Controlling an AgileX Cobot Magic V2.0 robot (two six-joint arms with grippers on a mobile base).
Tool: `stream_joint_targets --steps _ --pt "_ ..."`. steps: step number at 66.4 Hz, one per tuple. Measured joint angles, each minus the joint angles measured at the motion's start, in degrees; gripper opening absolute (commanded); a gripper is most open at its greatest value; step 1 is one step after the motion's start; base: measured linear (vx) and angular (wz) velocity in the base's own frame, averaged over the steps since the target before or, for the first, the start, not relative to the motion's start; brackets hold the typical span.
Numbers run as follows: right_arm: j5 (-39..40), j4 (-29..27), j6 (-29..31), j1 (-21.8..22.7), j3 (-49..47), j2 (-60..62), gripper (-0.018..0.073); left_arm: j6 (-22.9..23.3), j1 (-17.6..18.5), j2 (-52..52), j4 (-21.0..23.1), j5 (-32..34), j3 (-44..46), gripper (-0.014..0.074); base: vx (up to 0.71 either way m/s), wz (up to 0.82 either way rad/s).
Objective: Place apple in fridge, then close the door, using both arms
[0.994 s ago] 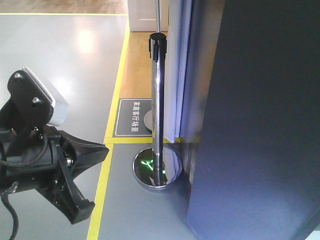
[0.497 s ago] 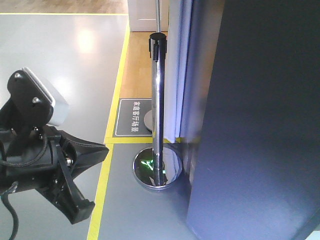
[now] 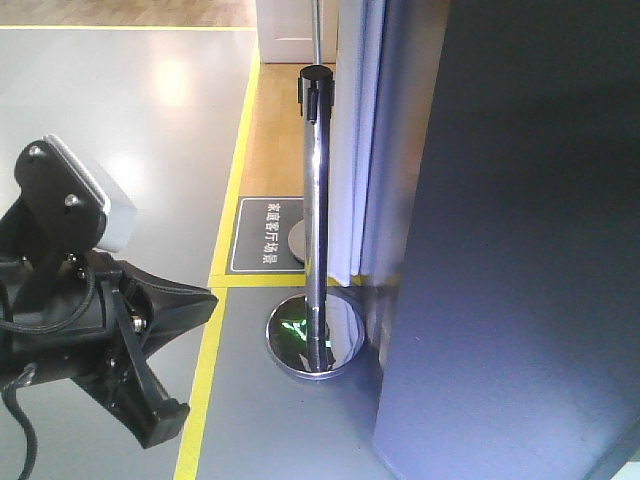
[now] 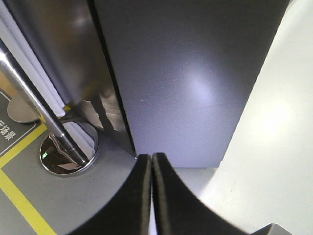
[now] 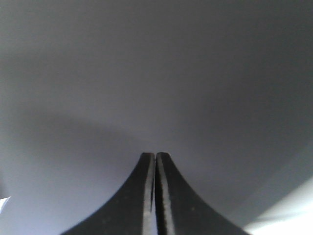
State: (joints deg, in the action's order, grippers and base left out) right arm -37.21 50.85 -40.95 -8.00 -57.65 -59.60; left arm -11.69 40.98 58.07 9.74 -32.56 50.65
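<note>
Right wrist view shows the right end effector (image 5: 155,156) pinched together, empty, nose-up to the dark grey door (image 5: 156,73), probably pushing it closed, so the apple's hidden, presumably inside the fridge (image 4: 190,83); left end effector (image 4: 151,159) also pressed together.

Black jointed left arm (image 3: 90,340), silver screws, black cables, white-grey camera housing (image 3: 100,195)

The door (image 3: 520,230) has swung slightly further shut.

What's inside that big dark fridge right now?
Nothing inside shows. Every view meets only the fridge's dark grey outer surface, which hides its contents, so no apple is visible. Beside it stands a chrome stanchion post.
</note>
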Motion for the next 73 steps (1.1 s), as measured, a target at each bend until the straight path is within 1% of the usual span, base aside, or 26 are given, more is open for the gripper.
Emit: stream_joint_targets --steps 6,12,20,29,35,44,55,64,73 --pt "5.7 -5.5 2.4 4.5 -2.7 -3.3 -0.0002 0.0 0.0 0.0 0.0 0.0 0.0 -0.0006 0.00 0.00" --pt "10.3 -8.4 5.4 9.0 -4.8 -6.6 -0.0002 0.0 0.0 -0.1 0.0 0.0 0.0 -0.0006 0.00 0.00" --pt "14.9 -9.1 7.3 14.0 -7.6 -11.9 -0.0002 0.0 0.0 -0.1 0.0 0.0 0.0 -0.0006 0.00 0.00" --pt "20.1 -9.2 8.5 17.3 -11.6 -18.1 -0.0002 0.0 0.0 -0.1 0.0 -0.1 0.0 -0.0006 0.00 0.00" --pt "24.7 -9.1 8.5 18.5 -14.8 -22.8 -0.0002 0.0 0.0 -0.1 0.0 -0.1 0.0 -0.0006 0.00 0.00" --pt "28.5 -8.8 8.5 19.1 -19.8 -29.3 -0.0002 0.0 0.0 -0.1 0.0 -0.1 0.0 -0.0006 0.00 0.00" --pt "26.8 -8.8 8.5 19.1 -24.6 -34.3 -0.0002 0.0 0.0 -0.1 0.0 -0.2 0.0 -0.0006 0.00 0.00" --pt "30.6 -8.8 7.9 19.5 -27.5 -38.0 -0.0002 0.0 0.0 -0.1 0.0 -0.2 0.0 -0.0006 0.00 0.00" --pt "31.0 -8.8 5.8 19.1 -27.5 -39.1 -0.0002 0.0 0.0 -0.1 0.0 -0.2 0.0 -0.0006 0.00 0.00"
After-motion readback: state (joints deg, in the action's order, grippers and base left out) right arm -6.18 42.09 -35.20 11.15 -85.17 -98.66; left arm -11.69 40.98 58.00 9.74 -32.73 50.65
